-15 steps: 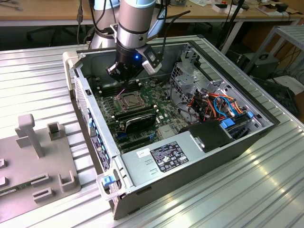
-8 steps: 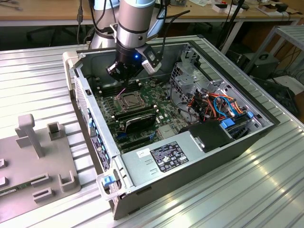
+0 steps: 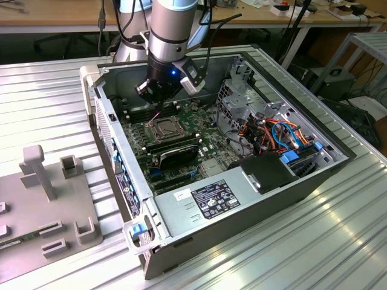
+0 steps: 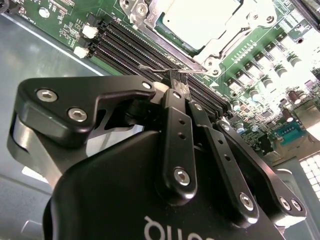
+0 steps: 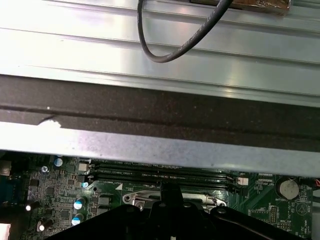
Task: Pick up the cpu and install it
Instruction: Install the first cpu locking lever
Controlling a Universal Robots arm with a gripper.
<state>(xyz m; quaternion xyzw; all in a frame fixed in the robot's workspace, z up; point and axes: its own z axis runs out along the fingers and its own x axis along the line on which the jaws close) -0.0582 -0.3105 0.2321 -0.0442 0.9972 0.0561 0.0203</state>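
The cpu (image 3: 163, 127) lies flat in the motherboard socket inside the open computer case (image 3: 338, 160). Its silver-grey top (image 4: 197, 20) shows under the socket's hinged metal frame (image 4: 220, 47). My gripper (image 3: 156, 104) hangs just behind the socket, towards the case's far wall. In the second wrist view the gripper (image 4: 178, 82) is shut, its fingertips (image 4: 175, 95) pressed together at the thin wire lever (image 4: 152, 68) beside the socket. Whether the wire is pinched between them I cannot tell. The gripper (image 5: 170, 192) and the frame's edge (image 5: 135, 200) also appear in the first wrist view.
Dark memory slots (image 4: 130, 47) run beside the socket under the gripper. Memory sticks (image 3: 172, 148) sit in front of the socket. A drive cage (image 3: 242, 90), coloured cables (image 3: 278, 133) and the power supply (image 3: 211, 202) occupy the case. A grey fixture (image 3: 42, 205) stands at the exterior view's left.
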